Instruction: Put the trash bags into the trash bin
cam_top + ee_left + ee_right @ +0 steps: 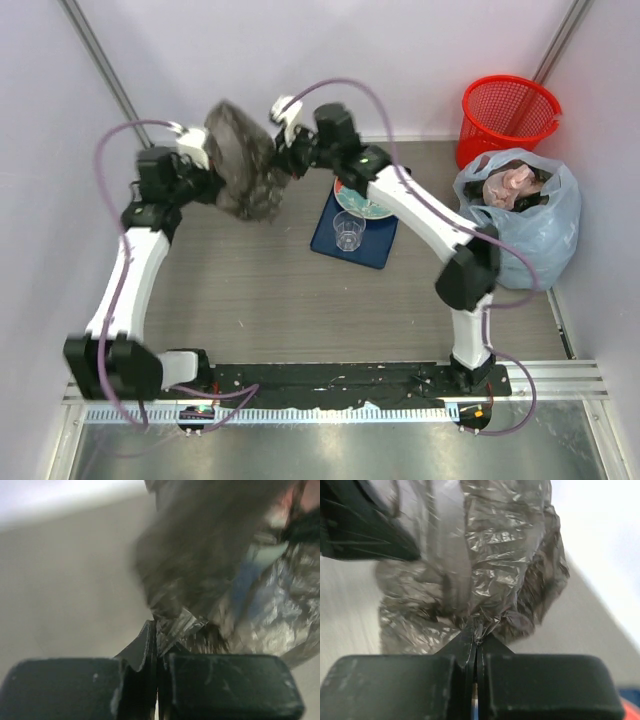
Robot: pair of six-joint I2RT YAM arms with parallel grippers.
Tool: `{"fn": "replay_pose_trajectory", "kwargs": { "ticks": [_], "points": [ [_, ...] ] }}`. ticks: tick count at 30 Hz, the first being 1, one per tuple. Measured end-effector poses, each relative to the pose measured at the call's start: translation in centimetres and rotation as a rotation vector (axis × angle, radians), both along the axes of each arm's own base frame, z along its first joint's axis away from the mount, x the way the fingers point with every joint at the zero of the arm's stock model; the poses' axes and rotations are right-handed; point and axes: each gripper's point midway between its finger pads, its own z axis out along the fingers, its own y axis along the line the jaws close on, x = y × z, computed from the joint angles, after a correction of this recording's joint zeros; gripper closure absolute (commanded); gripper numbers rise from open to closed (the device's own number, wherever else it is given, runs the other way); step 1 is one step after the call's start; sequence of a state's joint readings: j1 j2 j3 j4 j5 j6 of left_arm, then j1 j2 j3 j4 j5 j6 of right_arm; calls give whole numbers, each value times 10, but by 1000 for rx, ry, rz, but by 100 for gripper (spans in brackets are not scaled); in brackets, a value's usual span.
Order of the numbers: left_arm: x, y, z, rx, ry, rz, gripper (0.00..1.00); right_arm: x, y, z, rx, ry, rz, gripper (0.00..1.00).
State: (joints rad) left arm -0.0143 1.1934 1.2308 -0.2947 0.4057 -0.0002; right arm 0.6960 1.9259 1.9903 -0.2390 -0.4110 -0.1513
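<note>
The dark grey-brown crinkly trash bag (245,160) hangs in the air between my two grippers at the back left of the table. My left gripper (207,160) is shut on its left edge; in the left wrist view the bag (210,570) bunches out from the closed jaws (157,636). My right gripper (288,150) is shut on its right edge; in the right wrist view the bag (490,565) fans up from the closed jaws (477,639). The red mesh trash bin (508,117) stands at the back right, well away from both grippers.
A pale blue plastic bag with pinkish contents (525,215) sits in front of the bin at the right edge. A dark blue mat (375,245) near the middle carries a plate (364,205) and a clear cup (348,233). Walls close in on both sides.
</note>
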Motion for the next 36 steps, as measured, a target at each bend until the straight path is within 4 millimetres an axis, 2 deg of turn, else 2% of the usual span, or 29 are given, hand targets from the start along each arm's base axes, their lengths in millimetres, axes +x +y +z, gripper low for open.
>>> {"fn": "replay_pose_trajectory", "kwargs": {
  "ticks": [1,2,3,5,6,7,8,10,11,13,14,15,16,17,18,19,21,23,24,25,28,29,30,31,32,33,34,35,36],
  "points": [
    [1,1,-44,38,127,-2,100,8,1,-36,-85,37,-16,99],
    [-2,3,-96,76,278,-5,100,15,0,-87,-190,103,-25,99],
    [-12,3,-135,103,400,-14,100,17,-3,-133,-281,170,-26,99],
    [-53,6,-200,153,666,-42,100,-4,-26,-241,-507,365,0,99],
    [-72,5,-211,162,755,-56,100,-20,-42,-280,-600,468,17,99],
    [-81,5,-211,165,791,-66,100,-33,-54,-303,-662,548,29,99],
    [-82,3,-200,156,799,-70,100,-40,-58,-309,-679,601,32,99],
    [-57,-2,-158,105,725,-54,100,-26,-49,-276,-606,608,3,99],
    [-31,-7,-118,60,629,-42,100,-5,-32,-240,-502,566,-27,99],
    [18,-12,-27,-32,377,-14,100,42,2,-135,-218,397,-67,99],
    [36,-15,23,-73,221,-13,100,58,8,-72,-61,299,-75,99],
    [43,-17,72,-112,63,-17,100,61,7,-8,88,201,-66,99],
    [40,-18,106,-137,-51,-22,100,64,-8,33,174,144,-75,99],
    [23,-17,147,-164,-203,-28,100,54,-23,78,266,65,-60,99],
    [2,-18,173,-172,-317,-40,100,41,-43,114,342,-16,-56,99],
    [-24,-20,192,-175,-419,-54,100,22,-65,137,386,-81,-53,99],
    [-66,-26,203,-175,-523,-89,100,-25,-89,160,408,-209,-23,99],
    [-101,-32,195,-127,-576,-132,100,-64,-78,148,351,-287,39,99],
    [-100,-35,175,-88,-543,-145,100,-72,-69,140,313,-309,60,99],
    [-94,-36,158,-48,-510,-143,100,-74,-50,121,243,-302,90,99],
    [-43,-42,22,110,-128,-164,100,-33,0,40,-9,-203,97,99],
    [-36,-41,-50,165,92,-187,100,-11,12,-13,-131,-129,97,99],
    [-38,-40,-102,197,258,-206,100,-4,15,-61,-222,-53,106,99],
    [-54,-36,-156,227,457,-232,100,-6,10,-127,-347,71,128,99],
    [-78,-32,-192,244,618,-254,100,-19,-5,-187,-466,206,151,99],
    [-103,-28,-209,253,738,-273,100,-38,-24,-233,-567,335,178,99],
    [-124,-28,-208,243,801,-293,100,-62,-42,-262,-645,456,209,99],
    [-129,-30,-194,227,784,-300,100,-83,-54,-272,-690,546,239,99],
    [-128,-34,-170,204,730,-305,100,-98,-57,-269,-697,602,271,99]
  ]
}}
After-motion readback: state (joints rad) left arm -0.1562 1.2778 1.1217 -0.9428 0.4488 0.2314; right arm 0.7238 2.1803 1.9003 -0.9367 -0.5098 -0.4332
